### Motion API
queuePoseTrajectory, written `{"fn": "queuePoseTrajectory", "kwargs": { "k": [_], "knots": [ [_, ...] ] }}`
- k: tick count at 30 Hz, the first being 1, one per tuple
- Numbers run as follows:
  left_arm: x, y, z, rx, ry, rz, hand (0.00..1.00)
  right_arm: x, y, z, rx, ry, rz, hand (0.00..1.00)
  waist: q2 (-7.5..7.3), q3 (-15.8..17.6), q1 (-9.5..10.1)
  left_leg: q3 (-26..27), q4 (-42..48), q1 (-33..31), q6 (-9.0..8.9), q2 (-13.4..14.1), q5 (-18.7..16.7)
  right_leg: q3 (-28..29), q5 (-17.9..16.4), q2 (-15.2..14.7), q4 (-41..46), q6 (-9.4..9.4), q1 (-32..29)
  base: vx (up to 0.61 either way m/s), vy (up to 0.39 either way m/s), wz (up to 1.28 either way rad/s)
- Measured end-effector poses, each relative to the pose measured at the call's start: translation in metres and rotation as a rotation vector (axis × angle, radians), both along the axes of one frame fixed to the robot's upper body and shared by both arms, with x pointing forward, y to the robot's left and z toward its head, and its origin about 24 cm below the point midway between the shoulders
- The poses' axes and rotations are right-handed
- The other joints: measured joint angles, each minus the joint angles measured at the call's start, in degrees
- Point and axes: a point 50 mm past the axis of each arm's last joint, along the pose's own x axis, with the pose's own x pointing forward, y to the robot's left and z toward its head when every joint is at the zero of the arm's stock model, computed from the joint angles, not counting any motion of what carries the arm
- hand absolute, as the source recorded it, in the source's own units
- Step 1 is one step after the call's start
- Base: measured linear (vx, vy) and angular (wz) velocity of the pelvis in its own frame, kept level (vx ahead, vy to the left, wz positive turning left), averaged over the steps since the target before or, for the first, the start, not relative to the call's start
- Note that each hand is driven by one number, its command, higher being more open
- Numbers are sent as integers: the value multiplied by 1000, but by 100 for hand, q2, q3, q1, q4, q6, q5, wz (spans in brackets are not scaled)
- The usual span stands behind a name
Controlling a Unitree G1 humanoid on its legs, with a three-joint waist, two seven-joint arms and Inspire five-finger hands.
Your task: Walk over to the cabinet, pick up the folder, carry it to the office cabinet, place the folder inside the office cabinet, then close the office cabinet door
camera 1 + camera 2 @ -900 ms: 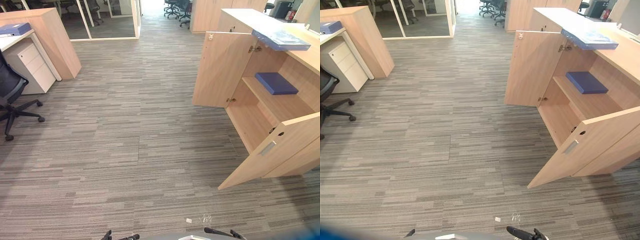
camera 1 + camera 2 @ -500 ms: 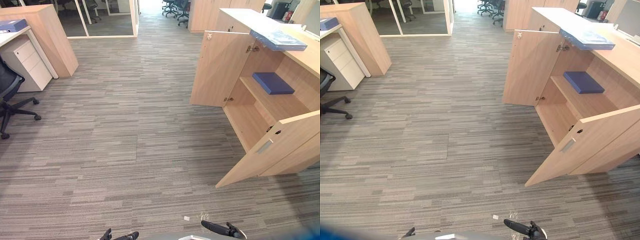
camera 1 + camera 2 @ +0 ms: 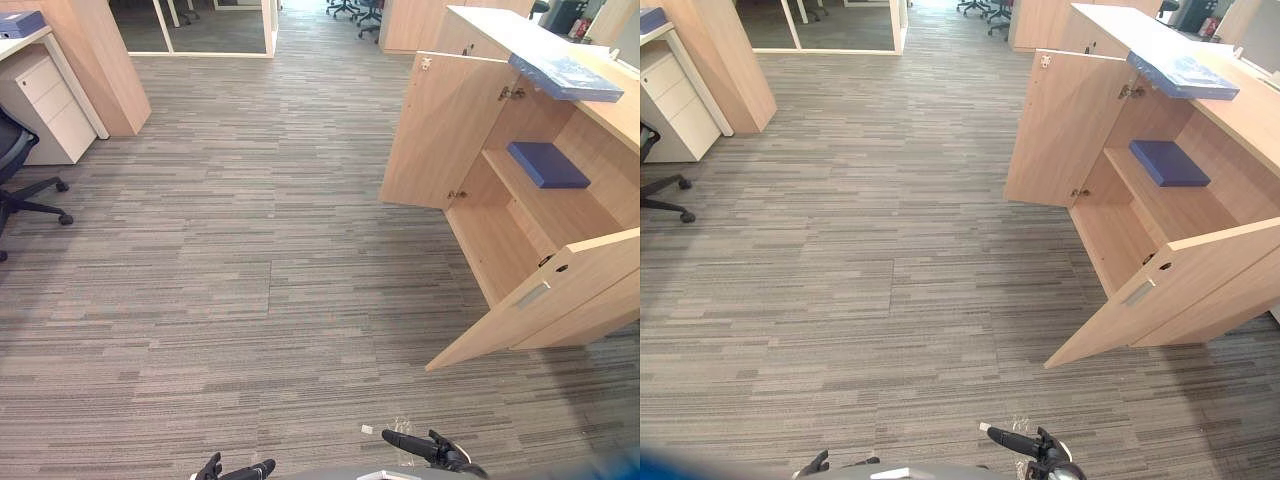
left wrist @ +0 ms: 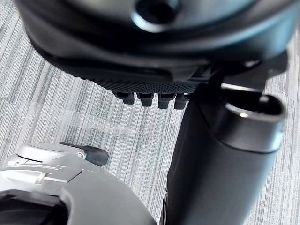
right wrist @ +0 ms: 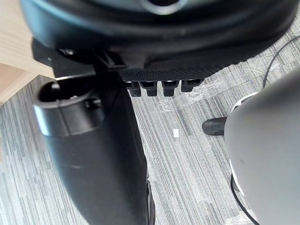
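- Blue folder (image 3: pixel 547 164) flat on the inner shelf (image 3: pixel 565 208) of the office cabinet (image 3: pixel 612 125), held by neither hand.
- Second folder (image 3: pixel 563 76) on the cabinet's top, overhanging the front edge.
- Both doors swung wide: far door (image 3: pixel 435 130) and near door (image 3: pixel 545 295), the latter with a metal handle.
- Third folder (image 3: pixel 20 22) well apart at far left on a bench (image 3: pixel 30 42), above a white drawer unit (image 3: pixel 45 105), with an office chair (image 3: pixel 12 160) beside it.
- Left hand (image 3: pixel 240 470) and right hand (image 3: pixel 425 450) low over the grey carpet (image 3: pixel 250 250), well apart from the cabinet.
- Fingers (image 4: pixel 150 98) released on both, grasping nothing.
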Motion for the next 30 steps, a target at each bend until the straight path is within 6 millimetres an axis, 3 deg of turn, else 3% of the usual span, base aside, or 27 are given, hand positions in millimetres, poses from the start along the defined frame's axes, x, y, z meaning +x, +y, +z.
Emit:
{"fn": "queuePoseTrajectory", "kwargs": {
  "k": [4,6,9,12,13,15,17,19,20,21,22,23,25,27,29,30],
  "knots": [
    [1,0,1,-8,-10,-8,100,23,-41,20,-117,-107,130,100,1,29,-56,127,48,-105,1,-73,0,80,61,-57,-1,-65,-131,-58,21,-15],
    [1,0,1,-15,-11,-10,100,26,-53,25,-150,-132,142,100,9,41,-103,126,72,-115,2,-92,-1,82,63,-76,-1,-68,-134,-48,3,0],
    [1,0,1,-26,-16,-16,100,20,-53,21,-154,-89,137,100,12,42,-116,127,83,-145,15,-91,6,80,64,-77,-3,-73,-159,-63,-17,0],
    [3,-1,1,-23,-19,-12,100,7,-28,8,-84,-15,126,100,45,96,-118,143,176,-233,28,-67,-20,83,73,-61,1,-101,-190,-48,-37,0],
    [6,-1,1,-22,-26,-10,100,4,-15,4,-47,-2,121,100,63,156,-122,165,601,-454,31,-34,-233,86,58,-54,5,-118,-202,-35,-24,-7],
    [11,-2,2,-19,-48,22,100,7,-7,3,-14,-11,92,100,172,266,-118,218,1575,-907,-48,112,-714,87,26,34,19,-175,-219,-38,-16,-9],
    [17,-6,3,-26,-78,48,100,10,-5,5,-14,-32,72,100,266,329,-103,283,2482,-1281,-370,316,-1037,6,-35,124,15,-266,-182,-8,-7,4],
    [26,-4,8,-27,-148,130,100,16,1,8,-26,-73,75,100,322,495,-70,520,4314,-2019,-484,703,-927,-66,-223,244,236,-404,-80,16,-26,6],
    [28,-6,9,-33,-165,148,100,17,1,9,-34,-83,75,100,334,544,-42,544,4726,-2163,-481,792,-775,-62,-281,261,310,-426,-29,67,-14,-4],
    [34,-4,12,-33,-199,172,100,17,5,10,-36,-98,76,100,248,621,50,602,5429,-2524,-396,894,-393,-23,-429,197,484,-470,25,77,5,-7],
    [38,-2,15,-27,-226,178,100,17,8,10,-38,-102,75,100,223,637,126,602,5755,-2764,-288,916,-475,-15,-548,115,649,-465,-15,134,44,-6],
    [44,2,20,-9,-263,194,100,19,11,11,-40,-105,78,100,91,629,154,605,5596,-3209,-328,1022,-705,10,-704,-81,804,-395,-112,189,84,-8],
    [42,1,20,-8,-268,232,100,22,12,11,-46,-109,89,100,81,639,169,579,4280,-3270,-354,1170,-706,110,-794,-274,846,-256,-138,239,150,-10],
    [41,1,19,-7,-266,268,100,23,12,12,-55,-107,89,100,77,641,206,440,2506,-3192,-509,1313,-367,217,-1065,-568,1029,44,-133,389,335,-17],
    [39,0,18,-2,-254,282,100,23,12,12,-61,-105,93,100,85,639,227,365,1514,-3034,-633,1405,-29,339,-1319,-787,1201,308,-58,346,344,-30],
    [35,-2,16,-1,-234,292,100,21,11,11,-69,-98,91,100,154,597,253,411,1028,-2871,-696,1497,110,418,-1490,-943,1227,550,103,445,486,-40]
  ]
}}
